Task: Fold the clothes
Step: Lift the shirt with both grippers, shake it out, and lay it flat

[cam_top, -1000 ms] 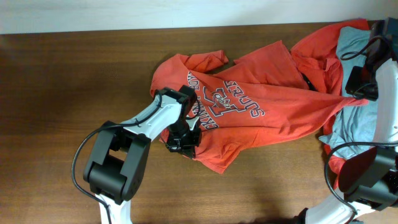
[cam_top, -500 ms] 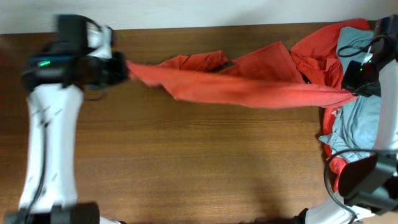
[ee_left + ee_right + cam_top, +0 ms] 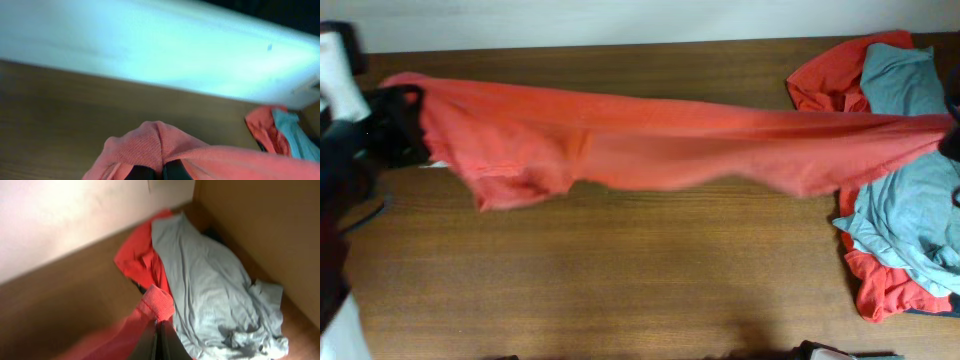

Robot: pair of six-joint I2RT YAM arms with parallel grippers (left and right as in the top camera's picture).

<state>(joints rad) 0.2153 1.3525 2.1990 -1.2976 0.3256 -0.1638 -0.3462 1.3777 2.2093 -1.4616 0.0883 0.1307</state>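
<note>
Since no garment lies folded yet, progress: barely begun.
Orange shirt (image 3: 650,145): stretched taut over the surface (image 3: 620,290), spanning 9 to 3 o'clock.
Left pincer (image 3: 156,172): clenched on the shirt's 9 o'clock end.
Right pincer (image 3: 159,327): clenched on its 3 o'clock end.
Pile (image 3: 905,210): grey-blue and orange shirts heaped at 3 o'clock, awaiting folding.
</note>
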